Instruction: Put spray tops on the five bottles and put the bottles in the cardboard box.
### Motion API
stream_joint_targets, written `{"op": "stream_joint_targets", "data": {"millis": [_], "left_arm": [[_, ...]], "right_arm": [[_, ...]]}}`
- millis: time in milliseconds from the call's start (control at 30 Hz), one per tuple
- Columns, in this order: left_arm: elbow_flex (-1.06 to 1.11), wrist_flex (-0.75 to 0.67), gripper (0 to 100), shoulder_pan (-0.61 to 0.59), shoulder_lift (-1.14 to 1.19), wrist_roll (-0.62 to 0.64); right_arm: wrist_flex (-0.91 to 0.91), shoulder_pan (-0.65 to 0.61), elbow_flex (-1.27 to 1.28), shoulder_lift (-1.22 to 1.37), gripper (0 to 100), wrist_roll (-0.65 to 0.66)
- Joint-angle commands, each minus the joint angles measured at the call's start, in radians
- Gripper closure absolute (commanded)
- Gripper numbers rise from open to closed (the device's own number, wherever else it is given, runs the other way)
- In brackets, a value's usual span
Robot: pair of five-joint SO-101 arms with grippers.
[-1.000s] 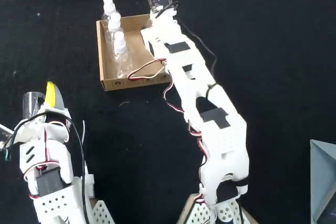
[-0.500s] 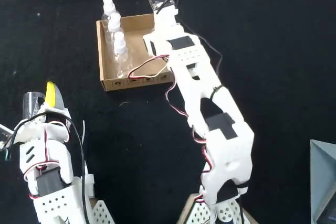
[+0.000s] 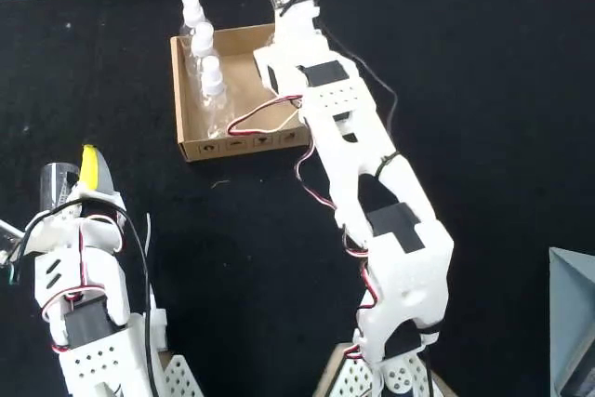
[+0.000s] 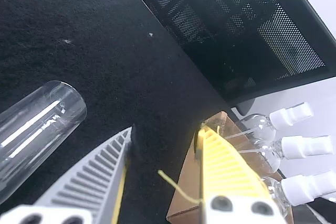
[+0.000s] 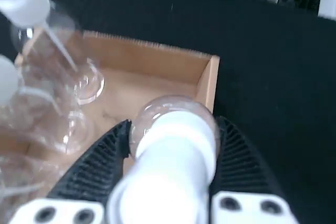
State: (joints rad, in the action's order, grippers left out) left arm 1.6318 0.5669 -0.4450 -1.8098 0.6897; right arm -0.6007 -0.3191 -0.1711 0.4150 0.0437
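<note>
Leftmost, item one: clear uncapped bottle [image 3: 58,183] on the black table [image 3: 483,90], just beside the left gripper [image 4: 163,166] and outside its grey jaw. The grey and yellow jaws stood apart with nothing between them.

Item two: cardboard box [image 3: 191,132], open-topped, at the far middle of the table.

Item three: three bottles [image 3: 213,90] with white spray tops, in a row along the box's left wall. The farthest top reached past the far wall.

Item four: right arm [image 3: 339,118], stretched over the box's right side. The right gripper [image 5: 173,127] was clamped on a fourth bottle [image 5: 169,113] below its white spray top [image 5: 168,166], held above the box's right wall.
</note>
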Motion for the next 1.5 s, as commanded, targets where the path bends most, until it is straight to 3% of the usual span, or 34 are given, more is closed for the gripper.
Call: {"op": "stream_joint_targets", "data": {"millis": [0, 433, 1267, 1467], "left_arm": [[-0.013, -0.003, 82, -0.002, -0.015, -0.009], [-0.013, -0.003, 82, -0.002, -0.015, -0.009], [-0.013, -0.003, 82, -0.002, -0.015, -0.009], [-0.013, -0.003, 82, -0.002, -0.015, -0.009]], "right_arm": [[0.089, 0.021, -0.021, 0.018, 83.6, -0.005], [0.242, 0.015, -0.024, 0.127, 83.6, 0.002], [0.244, 0.015, -0.143, 0.278, 83.0, -0.006], [0.238, 0.014, -0.142, 0.278, 72.9, -0.006]]}}
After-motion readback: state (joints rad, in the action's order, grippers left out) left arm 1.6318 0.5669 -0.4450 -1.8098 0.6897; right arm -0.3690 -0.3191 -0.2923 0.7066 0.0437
